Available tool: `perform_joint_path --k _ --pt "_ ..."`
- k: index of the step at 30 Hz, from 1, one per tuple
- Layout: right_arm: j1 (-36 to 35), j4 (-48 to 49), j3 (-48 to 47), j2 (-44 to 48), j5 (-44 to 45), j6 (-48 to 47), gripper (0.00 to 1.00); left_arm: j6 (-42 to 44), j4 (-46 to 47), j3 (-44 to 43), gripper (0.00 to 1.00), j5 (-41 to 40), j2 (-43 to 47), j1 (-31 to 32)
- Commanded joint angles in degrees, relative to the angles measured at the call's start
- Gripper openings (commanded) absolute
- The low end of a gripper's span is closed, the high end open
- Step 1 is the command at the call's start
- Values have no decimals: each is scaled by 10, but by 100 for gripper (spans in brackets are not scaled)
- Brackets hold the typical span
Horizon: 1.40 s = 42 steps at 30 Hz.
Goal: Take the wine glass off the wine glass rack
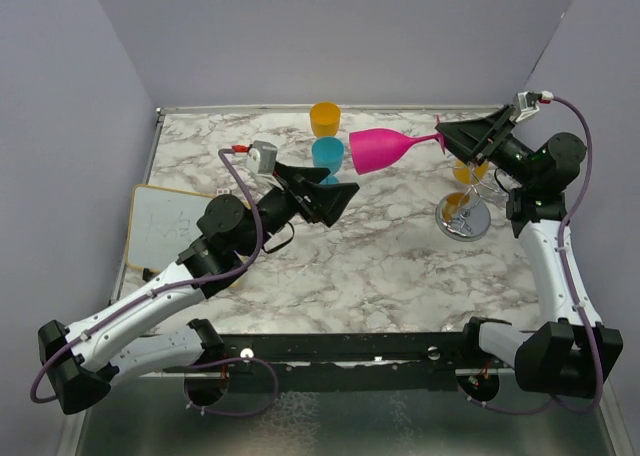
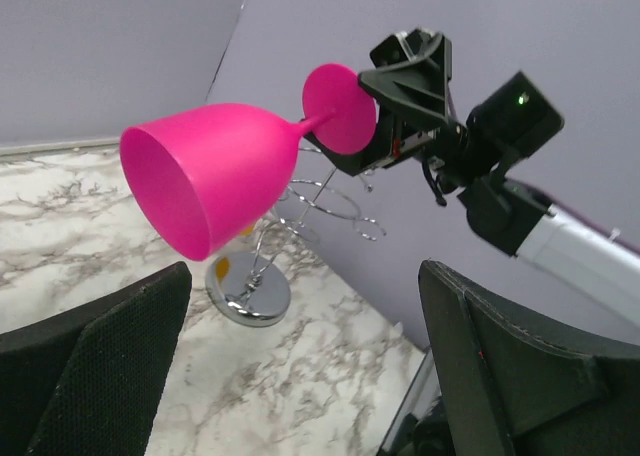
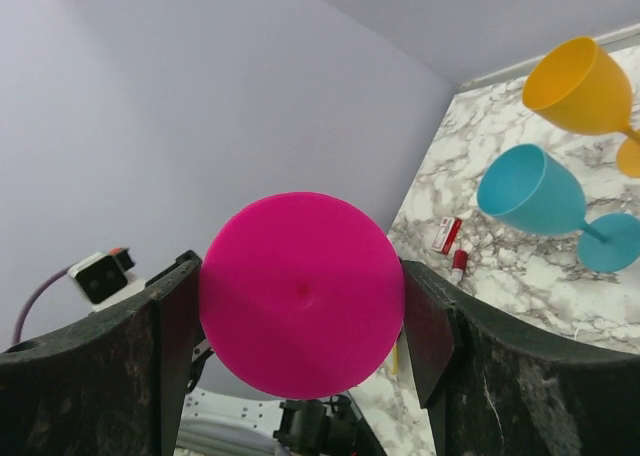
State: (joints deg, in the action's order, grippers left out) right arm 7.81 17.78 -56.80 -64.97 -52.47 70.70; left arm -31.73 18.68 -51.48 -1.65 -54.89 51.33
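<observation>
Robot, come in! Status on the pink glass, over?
Right tool shut on pink wine glass foot. Glass sideways, off rack. Left tool open, facing bowl.

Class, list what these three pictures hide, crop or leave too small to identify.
- Right wrist view: the pink plastic wine glass shows only its round foot, which hides bowl and stem.
- Top view: the right arm partly covers the shiny silver wire rack.
- Right wrist view: small red-and-white item, too small to name.

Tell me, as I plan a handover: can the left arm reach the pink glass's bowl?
Probably yes. The left gripper is open and faces the bowl with nothing between them; the right gripper clamps only the foot, leaving the bowl free.
</observation>
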Motion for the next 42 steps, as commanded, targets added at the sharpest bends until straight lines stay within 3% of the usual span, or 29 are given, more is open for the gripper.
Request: perform_joint_path --k 1,4,7,17,24,30,35,39,42 --pt "-1 84 15 11 -58 63 73 -133 13 14 99 -80 20 -5" --pt "-1 139 34 17 -60 107 73 -165 14 1 98 -62 8 -10" --pt "-1 135 25 23 -64 115 73 -193 19 -12 95 -35 -13 -12" --pt "-1 101 14 55 -60 111 73 -238 140 -7 66 68 -66 -15" --pt "-1 96 28 73 -56 117 73 -231 197 7 50 89 -75 -14" --pt "-1 91 29 81 -60 123 73 -236 244 18 28 115 -86 -14" --pt "-1 92 40 96 -55 89 85 -195 275 15 15 155 -88 -14" --pt "-1 116 68 100 -56 90 89 -178 282 30 2 154 -72 -15" --pt "-1 138 76 101 -52 75 91 -174 299 44 0 157 -58 -14"
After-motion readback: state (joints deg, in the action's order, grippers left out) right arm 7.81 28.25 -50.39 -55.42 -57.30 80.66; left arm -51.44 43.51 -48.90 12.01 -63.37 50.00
